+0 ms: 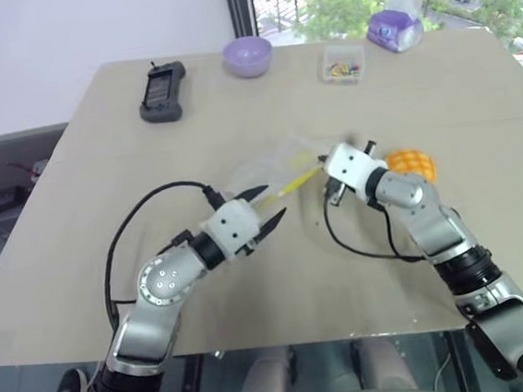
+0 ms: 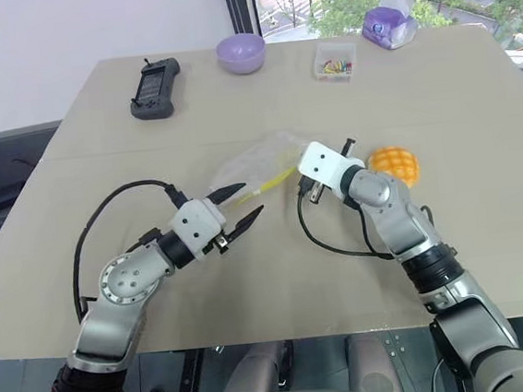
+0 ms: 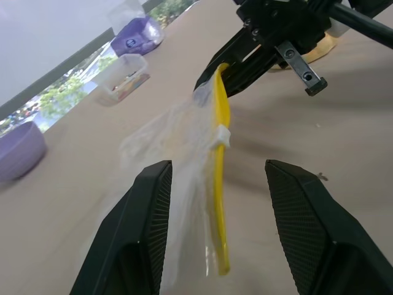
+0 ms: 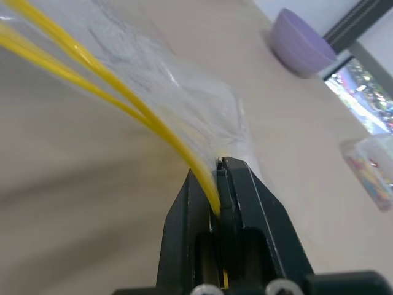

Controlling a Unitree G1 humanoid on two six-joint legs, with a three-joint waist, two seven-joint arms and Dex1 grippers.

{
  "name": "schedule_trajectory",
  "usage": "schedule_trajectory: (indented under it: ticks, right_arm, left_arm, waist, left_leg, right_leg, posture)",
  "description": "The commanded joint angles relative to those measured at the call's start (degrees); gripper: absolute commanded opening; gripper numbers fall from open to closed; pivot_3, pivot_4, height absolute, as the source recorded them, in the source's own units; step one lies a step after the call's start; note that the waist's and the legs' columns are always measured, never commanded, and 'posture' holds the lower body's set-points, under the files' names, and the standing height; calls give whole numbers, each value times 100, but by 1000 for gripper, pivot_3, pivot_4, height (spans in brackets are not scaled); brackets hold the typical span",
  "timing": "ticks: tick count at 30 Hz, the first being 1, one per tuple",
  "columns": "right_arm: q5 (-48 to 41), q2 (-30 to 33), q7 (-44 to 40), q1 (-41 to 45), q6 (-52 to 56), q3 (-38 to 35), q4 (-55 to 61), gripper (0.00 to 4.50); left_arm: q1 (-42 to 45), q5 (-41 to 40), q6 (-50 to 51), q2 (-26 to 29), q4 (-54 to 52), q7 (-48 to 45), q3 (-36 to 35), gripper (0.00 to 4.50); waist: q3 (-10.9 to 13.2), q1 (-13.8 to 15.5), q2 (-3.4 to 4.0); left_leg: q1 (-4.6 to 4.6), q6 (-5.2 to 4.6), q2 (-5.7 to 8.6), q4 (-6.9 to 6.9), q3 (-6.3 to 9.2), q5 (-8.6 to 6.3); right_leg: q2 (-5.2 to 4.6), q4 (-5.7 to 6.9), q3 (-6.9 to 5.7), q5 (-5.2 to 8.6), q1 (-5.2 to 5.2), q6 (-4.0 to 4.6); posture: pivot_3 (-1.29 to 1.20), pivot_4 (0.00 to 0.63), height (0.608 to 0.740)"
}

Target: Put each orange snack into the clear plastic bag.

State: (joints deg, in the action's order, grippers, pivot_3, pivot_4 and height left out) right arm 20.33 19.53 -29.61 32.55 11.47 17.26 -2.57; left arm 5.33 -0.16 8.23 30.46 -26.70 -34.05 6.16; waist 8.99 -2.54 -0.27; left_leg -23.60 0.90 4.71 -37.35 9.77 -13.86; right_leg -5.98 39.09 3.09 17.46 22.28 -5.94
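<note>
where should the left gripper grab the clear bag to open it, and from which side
Grip the free end of the yellow strip of the clear plastic bag, coming in level from the robot's left. The right gripper is already shut on the strip's far end, holding it up off the table, and the strip runs between the open fingers of the left gripper, so probably a short advance and a pinch would do.

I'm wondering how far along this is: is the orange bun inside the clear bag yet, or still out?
Out. The orange snack sits on the table beside the right gripper, which pinches the clear plastic bag by its yellow strip.
</note>
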Motion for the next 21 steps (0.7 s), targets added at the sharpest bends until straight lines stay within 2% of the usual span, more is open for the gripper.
schedule_trajectory:
  ticks: [1,7,21]
  right_arm:
    - [595,-117,579,82,172,152,289,0]
    - [1354,-400,1401,143,421,298,316,0]
    - [1770,-418,783,-251,943,613,1013,0]
  left_arm:
    - [-16,151,176,41,-411,168,-139,2544]
    - [79,271,333,2,-506,302,-152,2544]
    - [24,849,305,-2,-81,569,-1,2544]
  waist:
    - [0,0,0]
    - [0,2,0]
    - [0,4,0]
  left_leg:
    - [1,0,0,0,0,0]
    - [0,1,0,0,-2,0]
    - [0,1,0,2,-3,1]
  right_leg:
    - [0,1,0,0,0,0]
    - [1,1,1,0,1,0]
    - [1,0,1,0,1,0]
  posture:
    - [0,150,740]
    - [0,150,740]
    - [0,150,740]
